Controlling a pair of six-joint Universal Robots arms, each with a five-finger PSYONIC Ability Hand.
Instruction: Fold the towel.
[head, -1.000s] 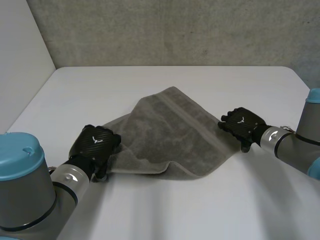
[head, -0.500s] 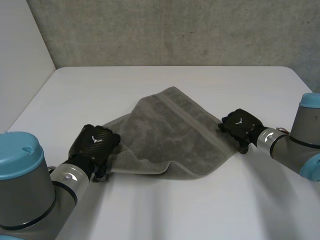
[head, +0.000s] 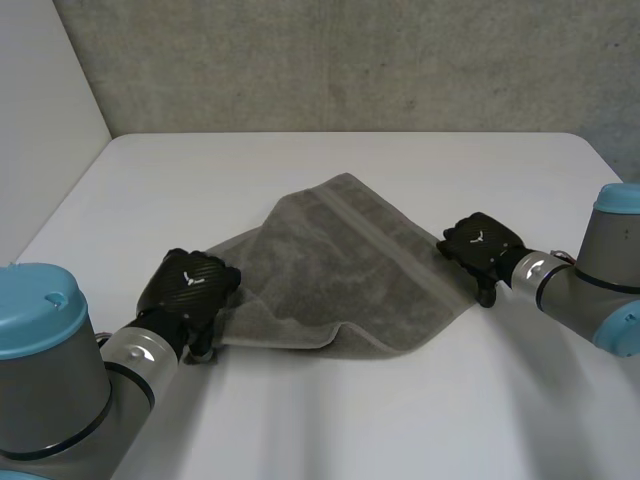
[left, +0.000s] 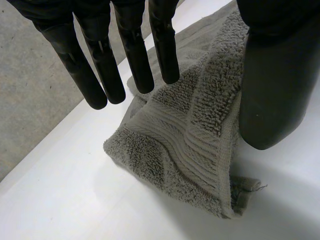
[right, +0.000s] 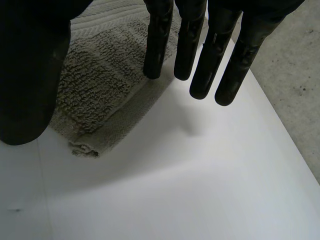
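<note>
Soft, even light fills the room, coming from above and a little from the far side. The flat white table (head: 330, 430) is bright, with no hard glare. The rumpled grey terry towel (head: 340, 270) throws a faint, soft-edged shadow along its near edge. That shadow looks darker under the towel's corner in the left wrist view. The rough grey concrete wall (head: 350, 60) is dimmer.

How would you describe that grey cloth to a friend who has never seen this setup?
Start at the white table. Near its middle, between the robot's black left hand and right hand, lies the towel, loosely rumpled with one edge turned up. It is the only soft thing there: grey and fuzzy, with a flat woven stripe running across it.
</note>
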